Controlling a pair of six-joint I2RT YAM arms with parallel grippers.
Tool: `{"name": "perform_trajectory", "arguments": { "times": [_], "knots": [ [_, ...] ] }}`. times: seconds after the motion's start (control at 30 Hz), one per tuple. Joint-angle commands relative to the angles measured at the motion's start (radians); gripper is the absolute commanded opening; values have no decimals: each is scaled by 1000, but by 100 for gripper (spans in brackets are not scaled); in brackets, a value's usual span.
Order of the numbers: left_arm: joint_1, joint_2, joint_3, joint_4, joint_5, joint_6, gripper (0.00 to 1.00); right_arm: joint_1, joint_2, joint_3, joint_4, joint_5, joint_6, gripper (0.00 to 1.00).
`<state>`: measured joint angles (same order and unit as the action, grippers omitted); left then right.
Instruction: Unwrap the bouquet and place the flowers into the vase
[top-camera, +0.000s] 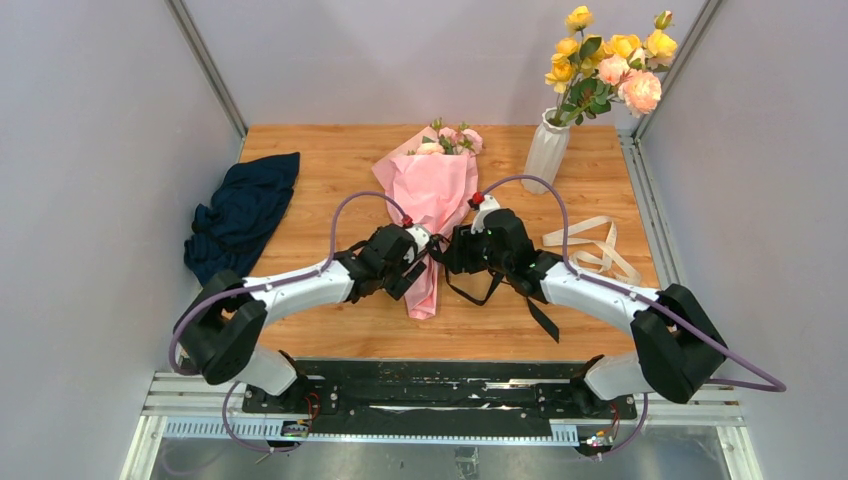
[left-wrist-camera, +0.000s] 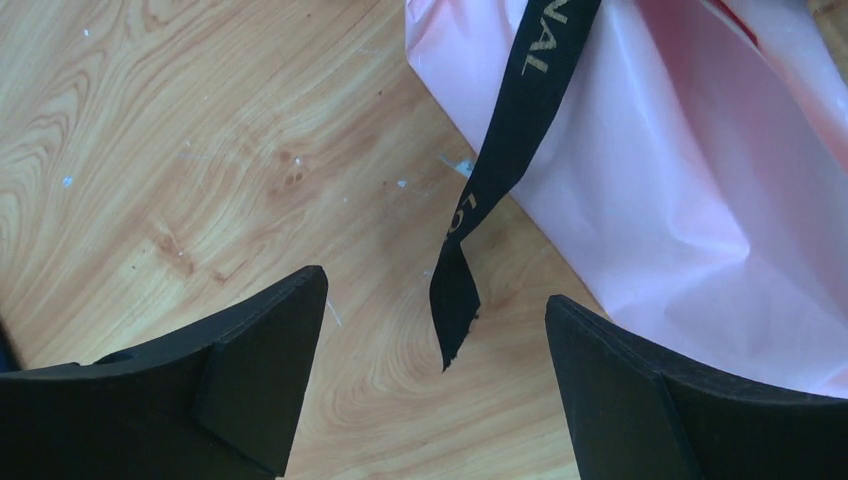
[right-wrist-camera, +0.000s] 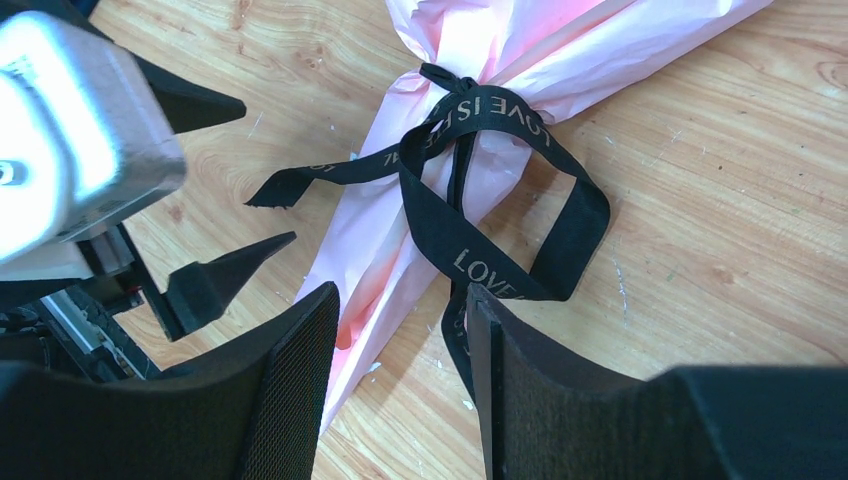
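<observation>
The bouquet lies on the table, a pink paper cone with small pink flowers at its far end. A black ribbon with gold lettering is tied in a bow round the cone's narrow part. My left gripper is open at the cone's left side, and a loose ribbon end hangs between its fingers without touching them. On the right side my right gripper is part open by the bow, a ribbon tail beside its right finger. The white ribbed vase stands at the back right.
Yellow and peach roses fill the vase. A dark blue cloth lies crumpled at the table's left edge. A cream ribbon lies loose at the right. Grey walls close in the left, back and right sides.
</observation>
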<state>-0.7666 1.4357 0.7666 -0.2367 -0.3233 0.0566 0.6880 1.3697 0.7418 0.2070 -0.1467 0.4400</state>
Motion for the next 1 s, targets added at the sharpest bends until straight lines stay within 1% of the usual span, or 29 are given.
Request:
{"name": "perform_trajectory", "arguments": {
  "times": [0.0, 0.07, 0.13, 0.23, 0.27, 0.3, 0.33, 0.53, 0.67, 0.83, 0.97],
  "knots": [
    [-5, 68, 55, 17, -9, 20, 88, -14, -26, -18, -27, 16, -31, 54],
    [-5, 99, 79, 5, 0, 19, 85, -16, -29, -18, -31, 19, -32, 54],
    [-5, 116, 91, 6, 15, 14, 80, -19, -33, -19, -37, 22, -36, 54],
    [-5, 140, 105, 0, 30, 4, 52, -24, -41, -26, -38, 25, -36, 54],
    [-5, 150, 113, -8, 22, -1, 36, -25, -45, -28, -38, 25, -37, 54],
    [-5, 156, 116, -7, 8, -7, 13, -26, -49, -30, -38, 27, -37, 54],
    [-5, 156, 114, -4, 6, -12, 0, -28, -55, -31, -40, 28, -39, 54],
    [-5, 120, 105, -8, 10, -21, 0, -29, -86, -21, -53, 37, -38, 54],
    [-5, 40, 86, -23, 12, -27, 0, -28, -95, -13, -61, 39, -41, 54],
    [-5, -81, 84, -81, -36, -52, 0, -31, -89, -4, -61, 39, -38, 54],
    [-5, -156, 90, -155, -96, -90, 0, -30, -55, 15, -20, 11, -30, 54]
  ]
}}
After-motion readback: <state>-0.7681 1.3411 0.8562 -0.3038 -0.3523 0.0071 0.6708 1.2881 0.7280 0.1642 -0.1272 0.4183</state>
